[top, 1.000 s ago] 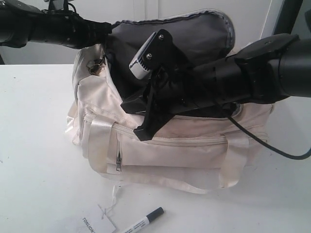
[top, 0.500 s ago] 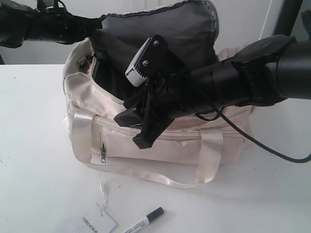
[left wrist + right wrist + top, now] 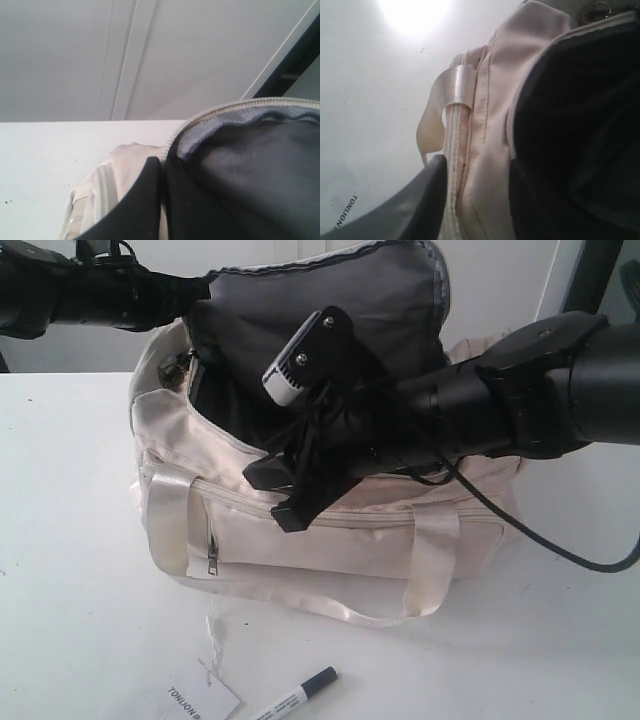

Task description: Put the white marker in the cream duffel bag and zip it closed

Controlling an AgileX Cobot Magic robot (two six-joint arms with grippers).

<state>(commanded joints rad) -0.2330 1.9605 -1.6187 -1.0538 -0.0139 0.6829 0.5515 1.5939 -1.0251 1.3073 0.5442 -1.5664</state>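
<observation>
Right tool [image 3: 272, 498], grip unclear, at cream duffel bag [image 3: 350, 540]; only exterior shows white marker [image 3: 295, 695].

The cream duffel bag [image 3: 340, 545] I am working over sits upright on the table [image 3: 70, 540], its curved top flap raised and the dark grey lining showing. The white marker [image 3: 295, 695] lies flat on the table before the bag, apart from it, black cap nearer the bag.
</observation>
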